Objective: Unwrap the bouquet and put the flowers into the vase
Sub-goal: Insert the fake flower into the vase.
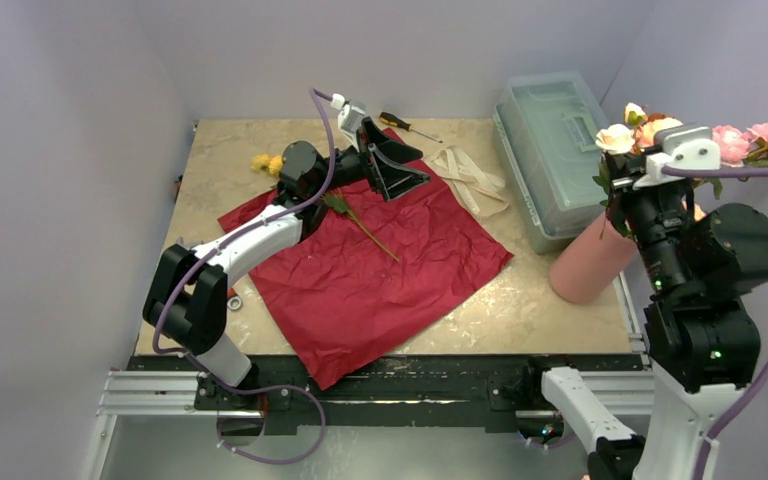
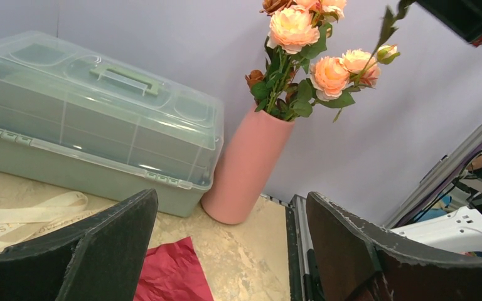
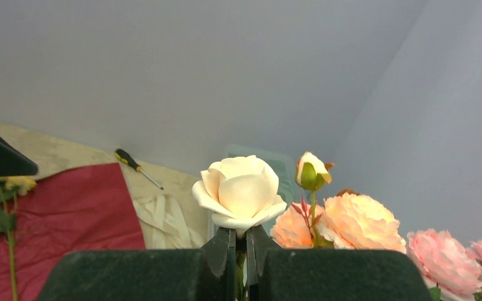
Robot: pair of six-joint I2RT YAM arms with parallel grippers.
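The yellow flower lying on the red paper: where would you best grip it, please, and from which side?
Probably its bare stem, past the leaf, from straight above, closing across it: it lies flat and thin on the red paper.

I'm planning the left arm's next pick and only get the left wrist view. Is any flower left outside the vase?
Observer: Yes, one yellow flower lies off the far left edge of the red paper, with its leafy stem across the paper.
Operator: Where is my end effector relative to it?
Observer: The left end effector, open, is over the paper's far corner. It is beside the stem, not around it.
Operator: And the right arm?
Observer: The right end effector is shut on the stem of a cream rose, held up beside the pink blooms.
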